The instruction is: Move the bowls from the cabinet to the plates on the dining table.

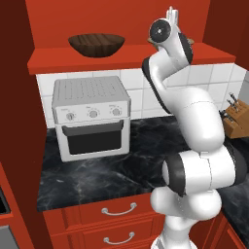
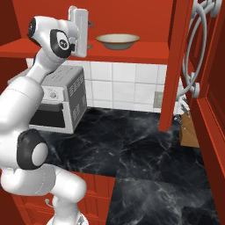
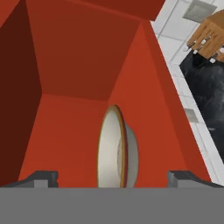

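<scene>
The cabinet's red shelf [image 1: 131, 58] carries both bowls. The dark wooden bowl [image 1: 96, 44] sits at its left end. The cream bowl with the ochre rim [image 2: 117, 41] sits further right. My gripper [image 2: 90, 33] is raised to shelf height, just left of the cream bowl and pointing at it, not touching. In the hand view, which is rolled, the cream bowl [image 3: 118, 148] appears edge-on, centred between my spread fingertips [image 3: 41, 178]. The gripper [image 3: 114, 179] is open and holds nothing. The plates and the dining table are out of view.
A silver toaster oven [image 1: 91, 116] stands on the black marble counter [image 1: 146, 160] below the shelf. A wooden knife block [image 2: 189, 129] sits at the right. The cabinet's open door [image 2: 206, 88] with curved silver handles [image 2: 193, 66] juts out on the right.
</scene>
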